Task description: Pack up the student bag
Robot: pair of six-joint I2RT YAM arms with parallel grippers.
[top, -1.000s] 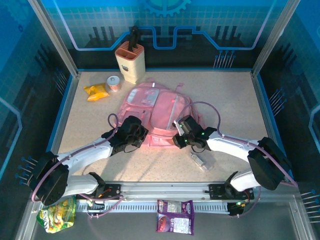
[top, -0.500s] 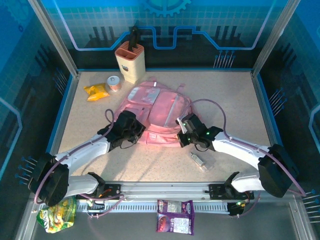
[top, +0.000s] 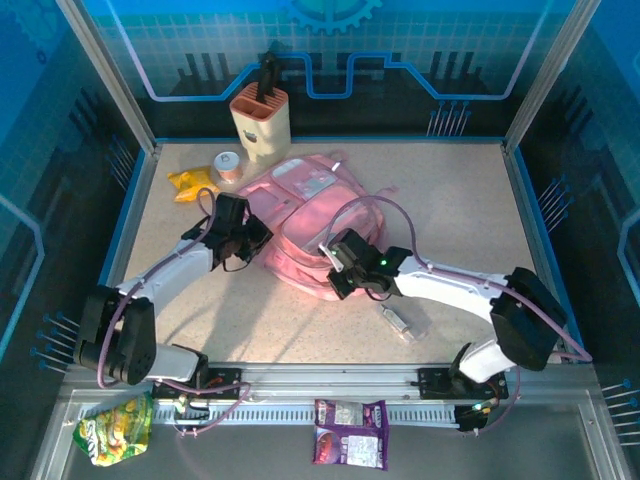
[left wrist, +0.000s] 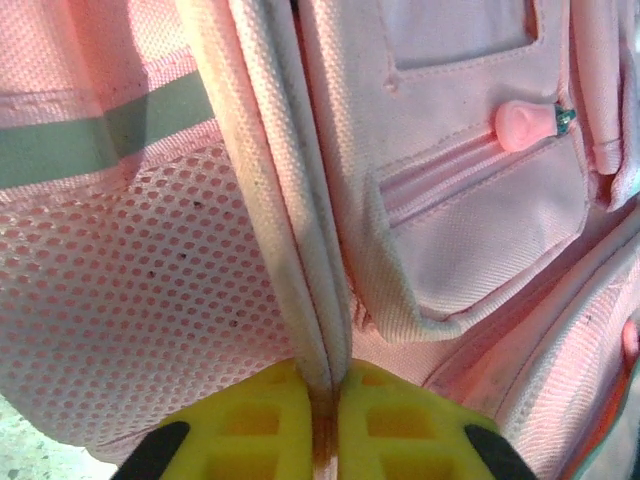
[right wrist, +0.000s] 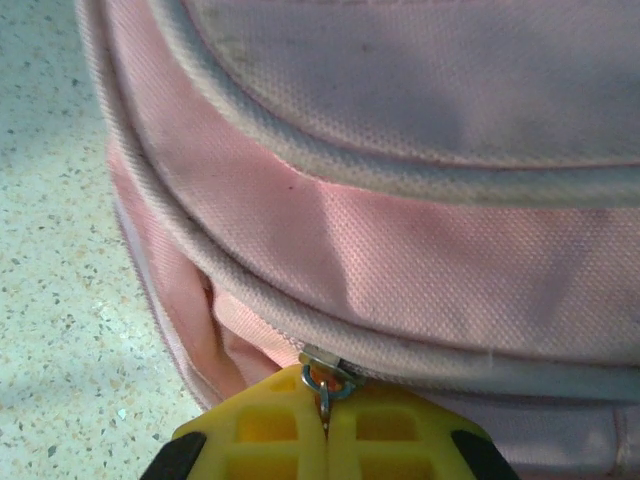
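Pink student bag [top: 310,215], speckled beige table [top: 450,200]

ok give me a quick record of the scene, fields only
bag: pink backpack lying mid-table
left gripper: shut on the backpack's pale piped seam
right gripper: shut on metal zip pull at the backpack's edge
behind bag: knife block, small round can, yellow snack packet
near right arm: small clear packet

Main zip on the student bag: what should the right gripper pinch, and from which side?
Pinch the metal zip pull dangling from the slider on the student bag's pale trim. Come from the bag's outer edge, jaws either side of its thin ring; the right gripper is shut on it so.
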